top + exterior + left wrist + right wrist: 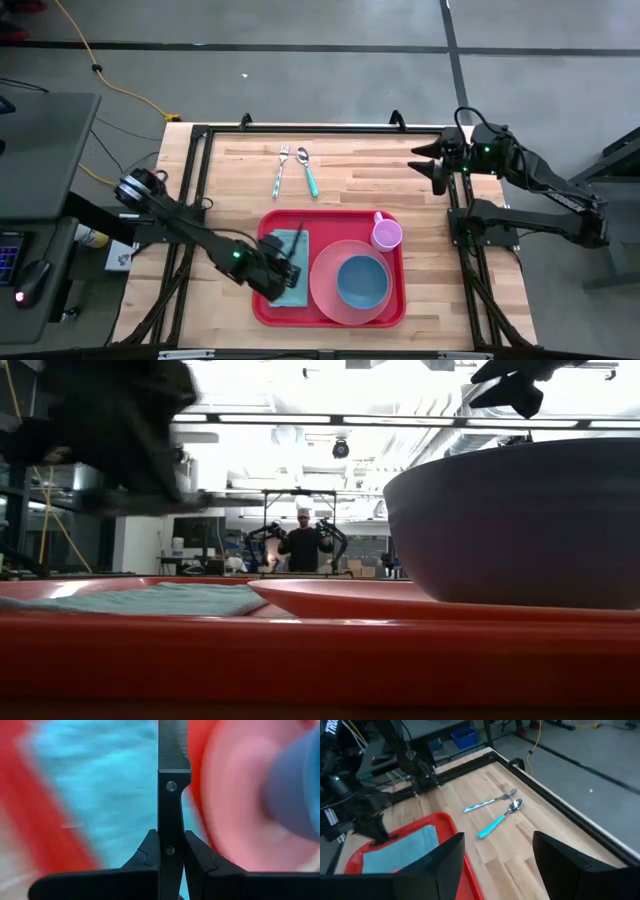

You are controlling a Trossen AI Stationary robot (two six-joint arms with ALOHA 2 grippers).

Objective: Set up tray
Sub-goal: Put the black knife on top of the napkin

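Note:
The red tray (262, 310) lies near the table's near edge and carries a teal napkin (284, 243), a pink plate (325, 285) with a blue bowl (361, 281), and a pink cup (387, 235). My left gripper (284, 272) hovers over the napkin, shut on a black-handled knife (299, 240). In the left wrist view the knife (171, 795) points out over the napkin (100, 785), beside the plate (235, 805). A fork (281, 170) and a teal-handled spoon (308, 172) lie on the wood beyond the tray. My right gripper (430, 165) waits open at the far right corner. My left gripper pinches the knife's black handle (170, 832) between its two fingers (148, 851), one on each narrow edge. The knife lies crosswise to the fingers, and the serrated blade (172, 740) sticks out from them over the napkin. Whether the knife touches the napkin, I cannot tell.
Bare wood lies between the tray and the fork (492, 800) and spoon (500, 819), and on the table's right side. A black frame (320, 129) runs round the table. In the low view a person (303, 545) stands far off in the room.

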